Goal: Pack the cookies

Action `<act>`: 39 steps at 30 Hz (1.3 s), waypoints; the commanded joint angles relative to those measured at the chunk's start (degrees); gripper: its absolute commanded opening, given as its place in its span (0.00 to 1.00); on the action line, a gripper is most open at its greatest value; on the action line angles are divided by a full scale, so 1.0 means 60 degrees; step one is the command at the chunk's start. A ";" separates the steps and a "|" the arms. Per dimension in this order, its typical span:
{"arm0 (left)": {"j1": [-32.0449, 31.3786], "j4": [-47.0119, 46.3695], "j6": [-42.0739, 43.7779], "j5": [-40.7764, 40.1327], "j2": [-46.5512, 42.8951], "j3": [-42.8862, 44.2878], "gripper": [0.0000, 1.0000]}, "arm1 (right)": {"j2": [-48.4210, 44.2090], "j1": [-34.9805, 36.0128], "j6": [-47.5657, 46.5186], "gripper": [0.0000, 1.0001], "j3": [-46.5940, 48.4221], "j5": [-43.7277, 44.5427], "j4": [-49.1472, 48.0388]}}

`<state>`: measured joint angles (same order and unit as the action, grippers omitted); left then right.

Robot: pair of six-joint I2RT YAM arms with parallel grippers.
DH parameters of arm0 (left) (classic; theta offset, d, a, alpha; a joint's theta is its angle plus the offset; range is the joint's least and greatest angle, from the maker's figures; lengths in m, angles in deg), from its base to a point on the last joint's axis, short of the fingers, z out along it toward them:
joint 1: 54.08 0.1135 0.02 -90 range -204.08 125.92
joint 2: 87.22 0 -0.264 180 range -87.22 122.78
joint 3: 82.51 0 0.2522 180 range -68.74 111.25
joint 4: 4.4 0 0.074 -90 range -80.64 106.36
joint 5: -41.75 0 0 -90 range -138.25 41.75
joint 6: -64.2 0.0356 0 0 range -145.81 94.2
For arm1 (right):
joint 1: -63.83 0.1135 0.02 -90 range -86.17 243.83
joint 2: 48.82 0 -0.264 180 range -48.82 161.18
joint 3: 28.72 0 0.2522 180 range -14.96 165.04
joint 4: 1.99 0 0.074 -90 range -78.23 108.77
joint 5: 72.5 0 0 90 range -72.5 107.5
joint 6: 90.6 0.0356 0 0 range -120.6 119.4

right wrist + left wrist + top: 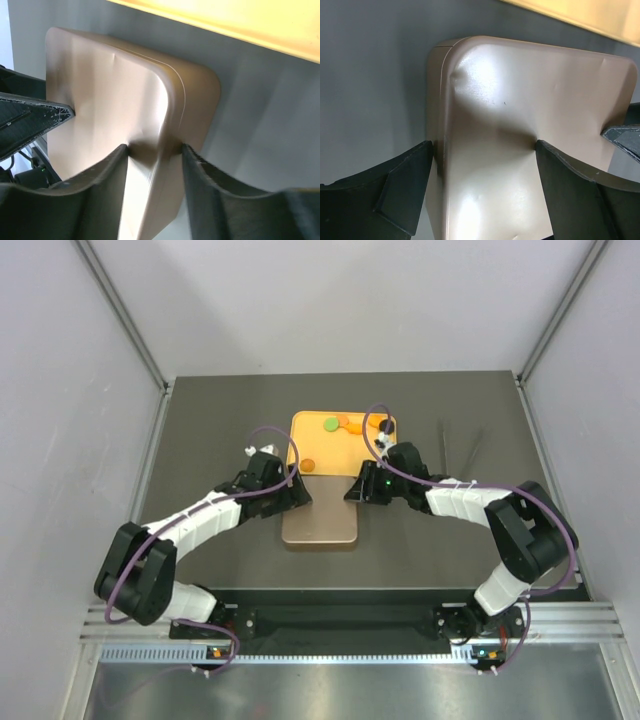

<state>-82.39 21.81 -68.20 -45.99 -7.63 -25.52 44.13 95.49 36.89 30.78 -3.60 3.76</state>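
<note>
An orange box (pixel 342 448) holds a few cookies: a green one (pixel 329 424) and orange ones (pixel 352 424) (pixel 309 464). A tan lid (pixel 320 512) lies on the table just in front of the box. My left gripper (pixel 299 492) is open astride the lid's left edge (pixel 470 150), one finger (pixel 405 185) outside the wall, the other (pixel 570 185) on top. My right gripper (pixel 354 490) is partly open astride the lid's right edge (pixel 155 150). The box's orange rim shows in the left wrist view (pixel 580 12) and the right wrist view (pixel 225 20).
The dark grey table (pixel 220 420) is walled by white panels left, right and behind. Two thin dark sticks (pixel 458 450) lie at the right of the box. Purple cables (pixel 270 435) loop off both arms near the box.
</note>
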 commanded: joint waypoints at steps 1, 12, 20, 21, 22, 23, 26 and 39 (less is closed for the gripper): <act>-0.0247 0.0020 -0.0172 0.0268 -0.0345 -0.0129 0.87 | -0.0344 0.0217 -0.0243 0.50 0.0126 -0.0307 -0.0248; -0.0173 0.0708 0.0619 -0.0304 -0.0580 0.0721 0.92 | -0.0550 0.0099 -0.0565 0.74 0.0595 -0.0145 0.0426; 0.0324 0.1103 0.0986 -0.0641 -0.0828 0.1086 0.91 | -0.1105 -0.0193 -0.0843 0.79 0.0829 0.0001 0.0866; 0.0368 0.1177 0.1044 -0.0699 -0.0872 0.1145 0.91 | -0.1193 -0.0295 -0.0887 0.79 0.0844 0.0045 0.0968; 0.0427 0.1264 0.1175 -0.0728 -0.0945 0.1276 0.91 | -0.1281 -0.0354 -0.0917 0.79 0.0844 0.0103 0.1114; 0.0529 0.1396 0.1235 -0.0758 -0.0990 0.1336 0.91 | -0.1485 -0.0413 -0.1004 0.79 0.0873 0.0119 0.1231; 0.0690 0.1602 0.1484 -0.0743 -0.1165 0.1570 0.91 | -0.2012 -0.0720 -0.1194 0.80 0.0873 0.0309 0.1697; 0.0720 0.2115 0.2406 -0.0216 -0.2906 0.1893 0.90 | -0.6187 -0.1307 -0.2074 1.00 0.0917 0.3998 0.3807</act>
<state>-78.22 33.87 -56.83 -47.68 -21.03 -16.95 12.22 88.06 27.23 33.20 11.15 21.88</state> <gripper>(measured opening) 0.906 0.996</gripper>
